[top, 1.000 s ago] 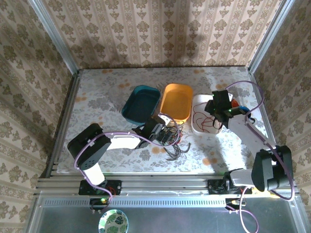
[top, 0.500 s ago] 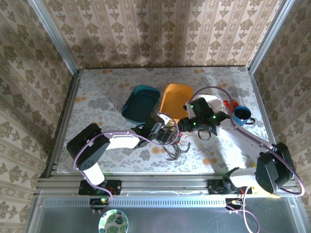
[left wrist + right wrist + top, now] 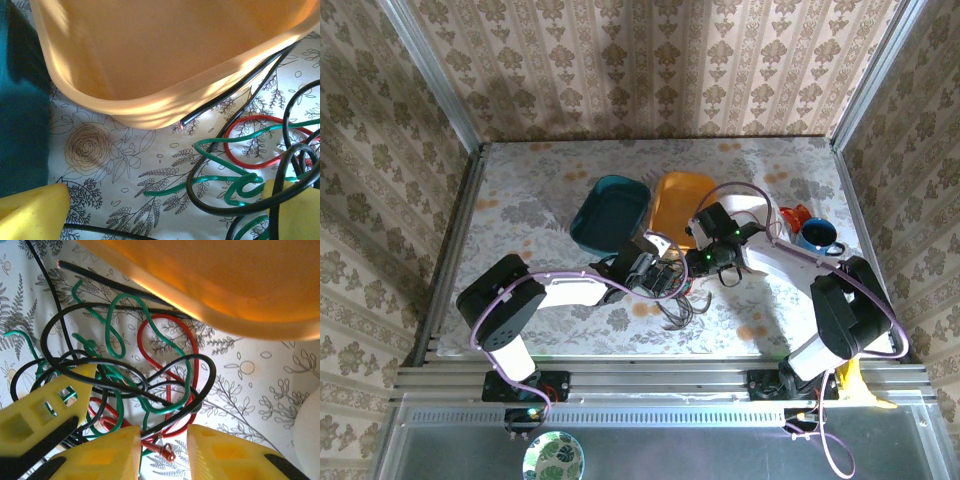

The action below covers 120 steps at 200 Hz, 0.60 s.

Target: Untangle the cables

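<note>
The cables [image 3: 677, 299] lie as a tangled heap of thin red, green and black wires on the table, just in front of the orange bin [image 3: 682, 205]. My left gripper [image 3: 660, 272] stands wide open over the heap's left side. In the left wrist view green and black loops [image 3: 220, 180] lie between its yellow fingertips [image 3: 30, 210]. My right gripper [image 3: 162, 450] sits low at the heap's right side, by the orange bin's near wall. Its jaws are narrowly apart around a red cable end [image 3: 167, 452] with a bare tip, and a gap shows on one side.
A teal bin [image 3: 610, 212] stands left of the orange one and a white bin [image 3: 752, 205] right of it. A blue mug [image 3: 817, 236] and a red object [image 3: 792, 215] sit at the far right. The left gripper's finger [image 3: 47, 402] crosses the tangle in the right wrist view.
My right arm has swung left from the white bin down to the tangle by the orange bin, and its jaws have narrowed. The left arm has stayed put, wide open.
</note>
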{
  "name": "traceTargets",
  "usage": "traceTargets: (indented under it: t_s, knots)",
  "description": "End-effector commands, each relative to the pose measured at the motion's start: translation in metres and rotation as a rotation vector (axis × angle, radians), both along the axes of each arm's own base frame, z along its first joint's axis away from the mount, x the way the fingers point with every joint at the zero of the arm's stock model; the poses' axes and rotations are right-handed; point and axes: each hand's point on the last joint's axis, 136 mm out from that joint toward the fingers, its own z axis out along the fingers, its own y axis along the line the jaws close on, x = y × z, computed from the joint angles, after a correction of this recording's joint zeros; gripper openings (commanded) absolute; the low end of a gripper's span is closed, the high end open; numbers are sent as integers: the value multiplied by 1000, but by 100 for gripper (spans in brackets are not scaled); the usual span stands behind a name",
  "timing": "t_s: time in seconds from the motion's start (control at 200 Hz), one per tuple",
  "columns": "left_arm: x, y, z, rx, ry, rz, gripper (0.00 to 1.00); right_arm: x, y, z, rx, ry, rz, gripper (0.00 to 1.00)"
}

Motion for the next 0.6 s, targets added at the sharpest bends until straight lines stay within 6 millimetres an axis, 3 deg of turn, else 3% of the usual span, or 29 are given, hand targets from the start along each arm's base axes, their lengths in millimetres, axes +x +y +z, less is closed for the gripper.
traceTargets:
  t_s: [0.0,0.235,0.355,0.49,0.595]
  knots:
    - [0,5,7,-25,7,24,100,11,6,7,11,-37,14,27]
    - [-1,6,4,-17,10,21,100,17,9,8,19,-55,5,7]
    - [-2,8,0,-6,15,25,100,18,4,23,21,-103,-17,3]
    - [-3,12,-6,13,25,29,100,21,-7,63,35,-217,-62,1]
    - [-4,14,-11,24,32,28,100,25,-22,112,43,-370,-117,0]
